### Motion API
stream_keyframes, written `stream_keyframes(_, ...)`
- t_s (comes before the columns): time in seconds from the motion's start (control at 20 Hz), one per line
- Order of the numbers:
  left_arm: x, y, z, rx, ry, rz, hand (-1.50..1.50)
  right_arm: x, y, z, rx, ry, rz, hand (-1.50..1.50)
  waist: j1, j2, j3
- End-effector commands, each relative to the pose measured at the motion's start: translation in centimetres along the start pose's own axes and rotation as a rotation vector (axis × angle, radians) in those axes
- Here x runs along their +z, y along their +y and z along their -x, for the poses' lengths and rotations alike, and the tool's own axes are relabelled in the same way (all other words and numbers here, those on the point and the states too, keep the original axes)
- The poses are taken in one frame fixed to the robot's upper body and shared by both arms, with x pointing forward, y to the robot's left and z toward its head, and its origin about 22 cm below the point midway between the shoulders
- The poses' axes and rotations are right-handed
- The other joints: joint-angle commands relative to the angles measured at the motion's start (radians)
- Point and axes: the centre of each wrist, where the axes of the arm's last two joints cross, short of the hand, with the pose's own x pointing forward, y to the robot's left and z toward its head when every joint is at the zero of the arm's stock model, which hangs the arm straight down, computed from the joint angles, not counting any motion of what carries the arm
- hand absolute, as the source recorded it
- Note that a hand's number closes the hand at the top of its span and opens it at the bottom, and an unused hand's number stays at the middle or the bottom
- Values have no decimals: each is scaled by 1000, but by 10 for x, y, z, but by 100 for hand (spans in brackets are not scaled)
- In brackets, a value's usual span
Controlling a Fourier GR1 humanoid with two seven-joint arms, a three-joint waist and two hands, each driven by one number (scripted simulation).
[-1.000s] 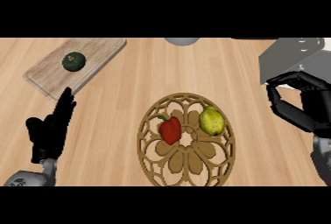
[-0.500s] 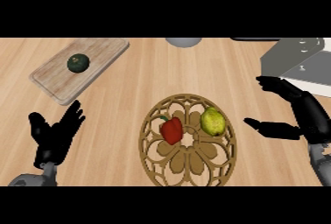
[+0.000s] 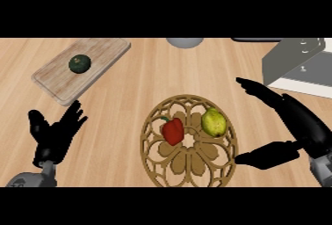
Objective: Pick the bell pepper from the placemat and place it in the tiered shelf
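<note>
Nothing grasped yet: spread wide just right of the round fretwork wooden placemat (image 3: 189,173), black right hand (image 3: 295,127); resting open well left of it, black left hand (image 3: 55,136). Lying on that mat, red bell pepper (image 3: 173,131) beside yellow-green lemon (image 3: 214,123). Beyond, at far right, grey metal tiered shelf (image 3: 295,59) awaiting — pick, carry and place all left.

A red bell pepper (image 3: 172,131) is lying on a round, openwork wooden placemat (image 3: 189,165), just beside a yellow-green lemon (image 3: 213,122). The right hand (image 3: 299,127) is spreading open just right of the placemat. The left hand (image 3: 54,135) is resting open, well left of it. A grey metal tiered shelf (image 3: 299,59) is standing up-right of it.
</note>
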Motion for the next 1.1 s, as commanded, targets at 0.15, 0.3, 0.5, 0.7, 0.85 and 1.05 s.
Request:
stream_keyframes(0.15, 0, -6, 13, -8, 64, -5, 0, -11, 30, -76, 113, 148, -2, -150, 11, 6, -7)
stream_keyframes(0.3, 6, -7, 13, 2, 64, 1, 0, -19, 38, -98, 147, 215, 29, -150, 15, 4, -7)
stream_keyframes(0.5, -1, -6, 9, -8, 67, 5, 0, -53, 65, -112, 235, 276, 83, -150, 19, 8, -7)
stream_keyframes(0.7, -7, -3, 12, -22, 67, 1, 0, -64, 107, -102, 268, 332, 49, -150, 8, 9, -6)
stream_keyframes(0.85, -2, -5, 21, -13, 67, 1, 0, -69, 111, -118, 302, 372, -4, -150, 8, 8, -6)
stream_keyframes(1.05, -4, -4, 2, 9, 70, 6, 0, -87, 123, -101, 348, 396, -38, -150, 9, 8, -5)
